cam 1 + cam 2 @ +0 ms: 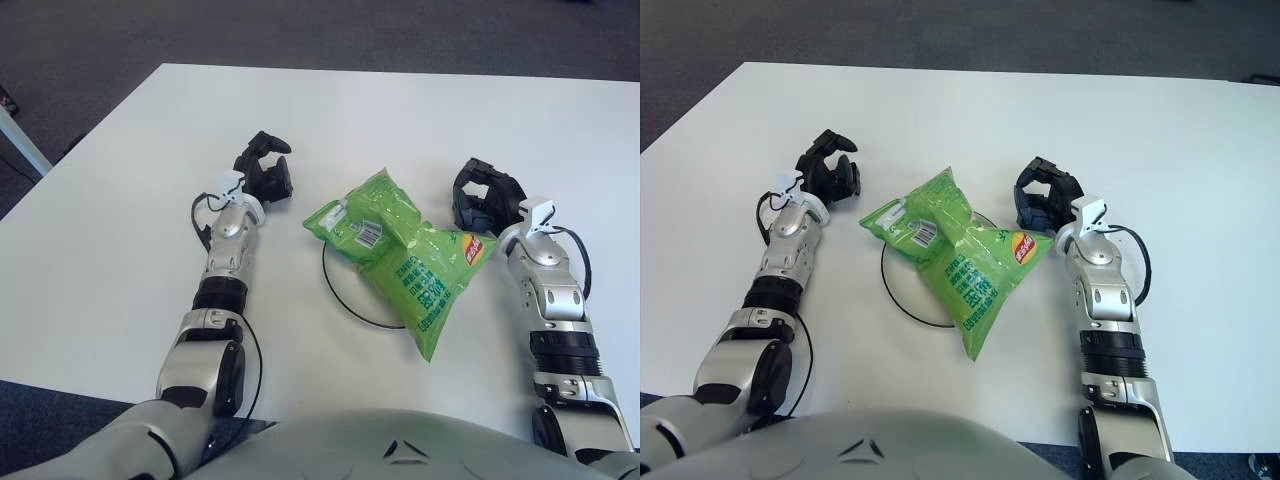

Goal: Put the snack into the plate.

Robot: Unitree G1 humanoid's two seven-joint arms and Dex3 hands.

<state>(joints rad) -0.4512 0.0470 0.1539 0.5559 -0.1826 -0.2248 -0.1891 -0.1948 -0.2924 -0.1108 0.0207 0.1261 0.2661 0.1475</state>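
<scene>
**Lying across the plate: the snack bag, with both hands apart from it**

Sprawling over a thin black ring that marks the plate (340, 297), the green snack bag (400, 255) covers most of that ring and sits near the middle of the white table (420, 120), somewhat closer to the near edge than the far one. Its crimped upper end points toward the table's left side, and its long lower end runs past the ring's rim toward the near right, onto bare tabletop. Only the ring's left and near arc and a short bit of its far side show from under the bag.

At the bag's left, the left hand (266, 172) is clear of the packet, its black fingers curled in and holding nothing. Its silver forearm runs back toward the near edge.

To the right, the right hand (483, 198) shows just beside the bag's orange-and-red corner, its fingers likewise curled and empty; whether a fingertip touches the packet cannot be told. Its forearm also runs back toward the near edge.
</scene>
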